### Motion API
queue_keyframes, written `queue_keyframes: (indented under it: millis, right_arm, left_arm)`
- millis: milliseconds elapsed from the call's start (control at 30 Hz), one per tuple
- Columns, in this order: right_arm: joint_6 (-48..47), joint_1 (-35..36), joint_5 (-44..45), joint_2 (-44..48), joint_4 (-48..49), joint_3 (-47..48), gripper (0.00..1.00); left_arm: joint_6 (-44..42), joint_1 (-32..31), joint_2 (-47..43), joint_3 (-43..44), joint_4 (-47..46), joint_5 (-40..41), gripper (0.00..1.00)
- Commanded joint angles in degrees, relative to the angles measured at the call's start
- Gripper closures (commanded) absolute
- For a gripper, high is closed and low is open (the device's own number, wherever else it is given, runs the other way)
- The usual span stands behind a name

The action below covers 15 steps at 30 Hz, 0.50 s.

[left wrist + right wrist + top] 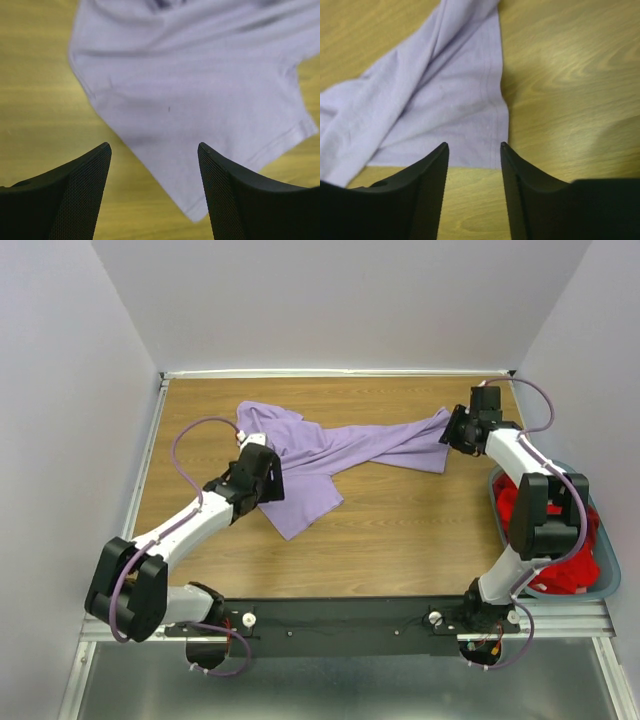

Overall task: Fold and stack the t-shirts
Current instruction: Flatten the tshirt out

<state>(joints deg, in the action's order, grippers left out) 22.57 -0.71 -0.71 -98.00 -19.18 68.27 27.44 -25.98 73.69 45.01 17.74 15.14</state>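
On the table (400, 530): the lavender t-shirt (330, 452) lay unfolded and crumpled, reaching from the far left part of the wood to the far right part.
Shape of the lavender t-shirt: one broad part lay at the left, with a corner pointing toward the near side. A longer and narrower part with many creases ran to the right.
Place of the left hand (154, 147): it was over the broad left part of the lavender t-shirt.
State of the left hand: its two fingers stood wide apart and nothing was between them. In the wrist view, the cloth and its hemmed edge lay under and beyond the fingertips.
Place of the right hand (474, 145): it was at the right end of the lavender t-shirt, near the far right corner of the table.
State of the right hand: its fingers were parted, less wide than those of the left hand, and they held nothing. The stitched hem lay just beyond the fingertips.
Contact: I could not tell whether any finger touched the cloth.
Place of the red t-shirt (565, 570): it was bunched inside the basket (610, 585), not folded.
Place of the basket: it stood at the right edge of the table, partly hidden behind the right arm (545, 505).
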Motion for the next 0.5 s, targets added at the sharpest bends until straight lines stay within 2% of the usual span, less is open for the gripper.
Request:
queue_keyframes:
  millis: [0, 267, 467]
  right_arm:
    - [-2.0, -1.0, 5.8, -1.1, -1.4, 4.6, 0.45]
    - [-0.2, -1.9, 1.1, -5.7, -1.3, 10.5, 0.44]
    - [-0.7, -3.1, 1.2, -10.2, -1.3, 14.2, 0.44]
  left_arm:
    - [4.0, -2.1, -1.7, -3.1, 2.6, -4.7, 0.22]
    - [4.5, -2.7, 5.0, -2.2, -0.5, -11.9, 0.22]
    - [1.3, -3.2, 12.6, 2.0, -0.4, -10.7, 0.22]
